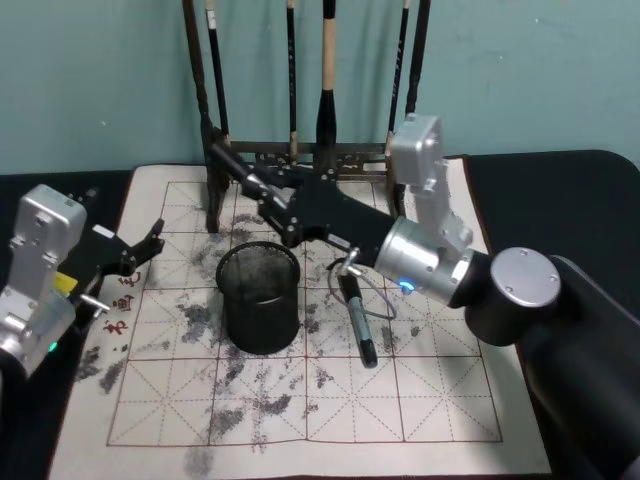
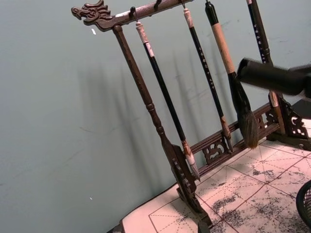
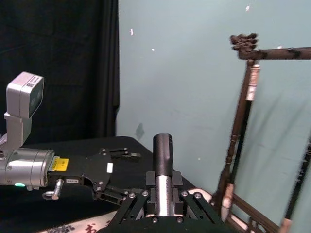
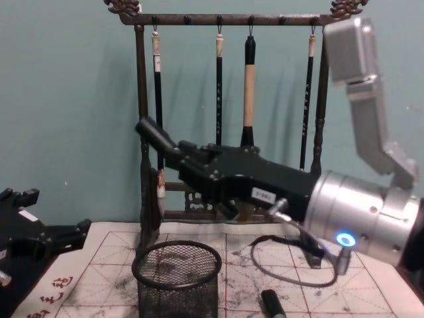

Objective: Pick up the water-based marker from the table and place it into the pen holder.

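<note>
My right gripper [image 1: 264,192] is shut on a black marker with a silver barrel [image 3: 163,160]. The marker [image 1: 231,162] sticks out of the jaws up and to the left. It hangs tilted above the back left rim of the black mesh pen holder [image 1: 258,298], well clear of it, as the chest view shows for marker [image 4: 154,135] and holder [image 4: 177,270]. My left gripper [image 1: 148,246] rests open and empty at the mat's left edge.
A second black marker [image 1: 358,322] lies on the ink-stained grid mat [image 1: 420,400] right of the holder, under my right arm. The tall wooden brush rack [image 4: 142,132] with several hanging brushes stands just behind the holder. A grey cable [image 4: 285,265] loops beneath the right wrist.
</note>
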